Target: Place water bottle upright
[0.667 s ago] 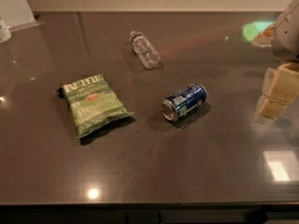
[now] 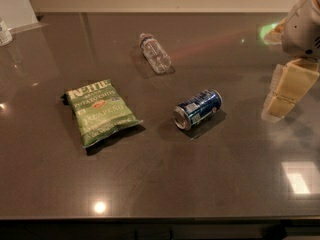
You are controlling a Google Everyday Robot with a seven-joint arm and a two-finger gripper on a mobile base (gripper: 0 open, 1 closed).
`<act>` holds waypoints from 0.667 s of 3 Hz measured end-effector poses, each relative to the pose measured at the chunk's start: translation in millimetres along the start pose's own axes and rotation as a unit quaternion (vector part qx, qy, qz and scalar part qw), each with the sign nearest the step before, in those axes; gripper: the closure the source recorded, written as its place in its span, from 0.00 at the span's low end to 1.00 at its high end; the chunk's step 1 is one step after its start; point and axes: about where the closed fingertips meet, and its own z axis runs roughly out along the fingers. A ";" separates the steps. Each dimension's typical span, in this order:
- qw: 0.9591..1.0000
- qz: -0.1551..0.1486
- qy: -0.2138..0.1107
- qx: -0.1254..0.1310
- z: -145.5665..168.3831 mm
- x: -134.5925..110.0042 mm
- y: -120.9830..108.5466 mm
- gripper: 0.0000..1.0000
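Observation:
The water bottle (image 2: 155, 54) is a small clear ribbed bottle lying on its side at the back middle of the dark table (image 2: 165, 179), with its cap end pointing to the back and slightly left. My gripper (image 2: 281, 101) hangs at the right edge of the view, above the table and well to the right of the bottle. It is to the right of the blue can, touches nothing and holds nothing.
A blue soda can (image 2: 198, 109) lies on its side in the middle of the table. A green chip bag (image 2: 100, 111) lies flat to the left. A small white-labelled bottle (image 2: 4, 32) stands at the far left edge.
My gripper has shifted slightly left. The bottle, can and chip bag have not moved.

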 end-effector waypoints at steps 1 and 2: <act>0.999 0.022 -0.018 -0.016 22.9 -19.8 -28.0 0.00; 0.998 0.048 -0.015 -0.043 46.3 -43.5 -47.0 0.00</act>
